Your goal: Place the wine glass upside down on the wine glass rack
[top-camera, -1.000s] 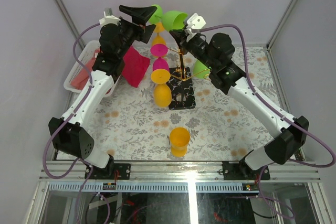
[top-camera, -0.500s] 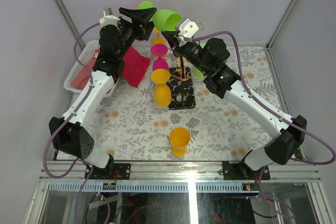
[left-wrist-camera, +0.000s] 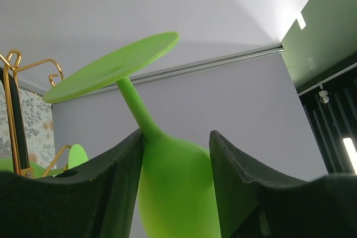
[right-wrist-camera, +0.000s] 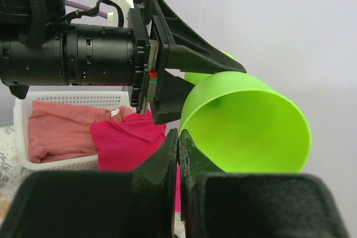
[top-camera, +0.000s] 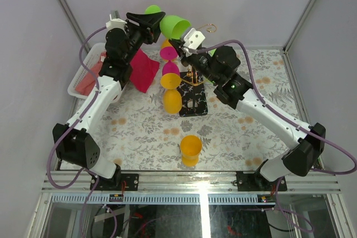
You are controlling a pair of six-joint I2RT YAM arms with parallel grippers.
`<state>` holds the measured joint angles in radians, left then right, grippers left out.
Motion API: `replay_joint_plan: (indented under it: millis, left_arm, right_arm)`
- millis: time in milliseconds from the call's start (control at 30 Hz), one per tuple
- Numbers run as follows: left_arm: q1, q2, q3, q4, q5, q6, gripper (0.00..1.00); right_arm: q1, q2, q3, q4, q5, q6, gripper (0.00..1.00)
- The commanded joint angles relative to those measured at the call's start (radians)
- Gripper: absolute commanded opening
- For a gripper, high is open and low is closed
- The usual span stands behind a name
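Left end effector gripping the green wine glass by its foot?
No, the left end effector clamps the green wine glass where stem meets bowl; the foot is free above.

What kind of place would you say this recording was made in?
Probably a robotics lab test cell: both arms are bolted to an aluminium rail inside plain framed walls, and the floral tabletop holds staged props, a wine glass rack, plastic glasses and a white basket.
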<state>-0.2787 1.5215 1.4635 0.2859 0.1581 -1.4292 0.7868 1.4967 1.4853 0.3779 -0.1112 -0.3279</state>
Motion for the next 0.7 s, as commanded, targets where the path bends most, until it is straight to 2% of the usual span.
replay_joint_plan:
  millis: [0, 333, 667]
  left_arm:
    - [0.008, -0.007, -0.011, 0.083, 0.010, -0.016, 0.44]
    - [0.009, 0.007, -0.012, 0.107, 0.026, -0.005, 0.13]
    - [0.012, 0.013, -0.018, 0.176, 0.016, 0.091, 0.03]
  right_arm:
    - [0.030, -0.054, -0.020, 0.048, 0.043, -0.070, 0.00]
    - [0.060, -0.047, -0.046, 0.067, 0.091, -0.131, 0.01]
    - [0.061, -0.072, -0.074, 0.031, 0.161, -0.130, 0.20]
